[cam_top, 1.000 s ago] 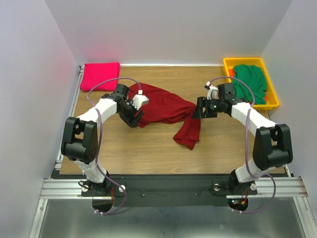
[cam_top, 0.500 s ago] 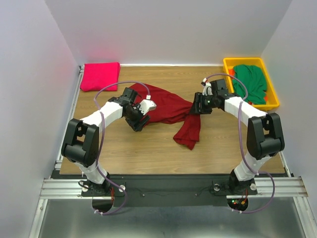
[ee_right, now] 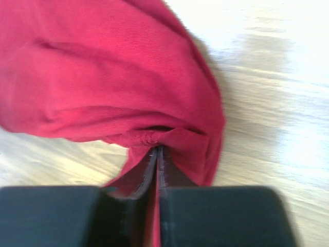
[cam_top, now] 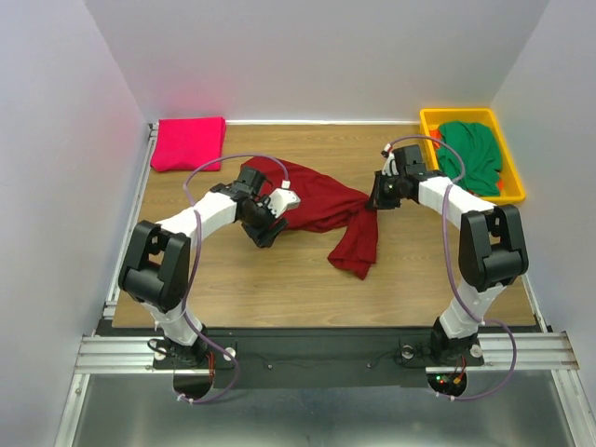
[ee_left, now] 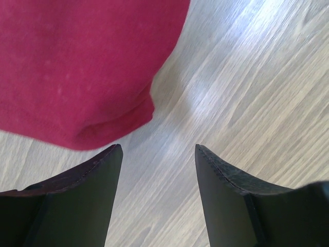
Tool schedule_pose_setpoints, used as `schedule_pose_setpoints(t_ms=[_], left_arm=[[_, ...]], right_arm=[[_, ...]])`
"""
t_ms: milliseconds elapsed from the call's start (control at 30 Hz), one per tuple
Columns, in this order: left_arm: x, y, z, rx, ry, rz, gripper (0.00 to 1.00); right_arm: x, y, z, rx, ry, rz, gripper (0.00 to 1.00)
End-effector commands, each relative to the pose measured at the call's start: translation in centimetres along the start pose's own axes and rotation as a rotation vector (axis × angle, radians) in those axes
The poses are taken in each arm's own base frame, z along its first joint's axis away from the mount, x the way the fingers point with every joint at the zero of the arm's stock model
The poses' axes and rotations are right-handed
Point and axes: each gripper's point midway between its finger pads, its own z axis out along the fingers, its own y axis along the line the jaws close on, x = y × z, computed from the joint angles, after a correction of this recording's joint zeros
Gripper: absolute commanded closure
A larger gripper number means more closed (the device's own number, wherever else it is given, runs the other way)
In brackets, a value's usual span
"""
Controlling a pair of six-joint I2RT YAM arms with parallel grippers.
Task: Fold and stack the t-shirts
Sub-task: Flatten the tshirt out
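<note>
Nearest the arm bases it's smooth, pale wood-grain table (cam_top: 279, 279), and then we're at the left gripper (ee_left: 158, 154): its jaws stand wide apart with nothing between them but bare planks, the two dark, blunt fingers pointing down at the wood. Just ahead of its left finger lies a rounded, rolled edge of the maroon t-shirt (ee_left: 77, 67), soft matte knit that bulges into a plump fold; whether finger and cloth touch is hard to tell. Over to the right gripper (ee_right: 157, 152), and its fingers are pressed tight together, pinching a puckered ridge of that same maroon shirt. The fabric gathers into small creases at the pinch and fans out in broad, soft folds beyond the fingertips. From above, the shirt sprawls crumpled between the two grippers, with one long tail drooping towards the near edge below the right gripper. Farther on, beyond the left gripper in the far corner, sits the pink t-shirt (cam_top: 189, 142), a neat, flat, bright rectangle. Beyond the right gripper, the green t-shirt (cam_top: 470, 154) lies bunched inside a hard, glossy yellow bin (cam_top: 456, 113).
</note>
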Motion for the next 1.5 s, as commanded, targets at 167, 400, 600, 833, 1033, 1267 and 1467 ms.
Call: schedule_pose_setpoints(t_ms=[167,400,600,833,1033,1267,1467], left_arm=[[-0.4,1.1,2.5,-0.031,0.015,-0.014,0.36],[-0.8,3.4,2.8,-0.102,0.015,-0.052,0.85],[-2.9,5.4,-1.6,-0.057,-0.098,-0.100,1.00],[-3.4,4.2,-3.3,0.020,-0.119,-0.075,1.00],[-3.2,3.7,-3.1,0.038,-0.115,-0.080,1.00],[-3.3,3.8,-3.2,0.034,-0.119,-0.091,1.00],[-3.0,3.5,-3.0,0.034,-0.120,-0.101,1.00]], right_arm=[[-3.6,0.1,-3.2,0.058,-0.115,-0.169,0.99],[-5.9,1.1,-7.5,0.003,-0.199,-0.294,1.00],[-8.1,0.6,-10.7,0.012,-0.259,-0.376,0.99],[-5.6,2.6,-8.2,-0.084,-0.169,-0.258,0.37],[-4.5,3.1,-4.9,0.002,-0.139,-0.224,0.22],[-4.3,1.6,-1.6,0.058,-0.088,-0.170,0.26],[-3.9,1.2,-0.2,0.062,-0.060,-0.145,0.41]])
